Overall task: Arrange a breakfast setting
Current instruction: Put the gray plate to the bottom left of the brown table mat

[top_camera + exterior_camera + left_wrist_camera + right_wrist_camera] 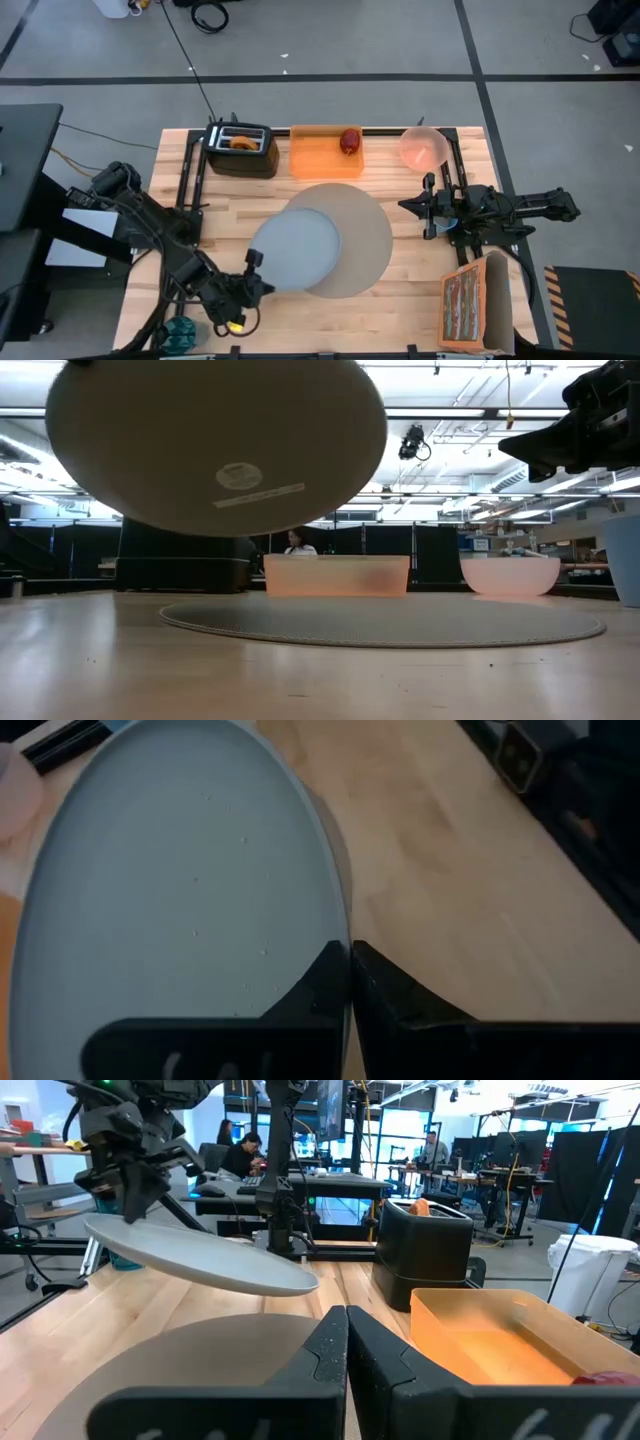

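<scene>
The left gripper (251, 262) is clamped on the rim of the smaller round grey plate (296, 250), holding it in the air above the large round grey-brown placemat (360, 232), overlapping the mat's left edge. A white sticker sits underneath the plate (its print too small to read). The right gripper (425, 207), fingers pressed together and empty, hovers right of the placemat.

Held plate (296, 250) hangs over the placemat (360, 225); toaster (240, 150) and tray (325, 152) seemingly crowd behind.
</scene>
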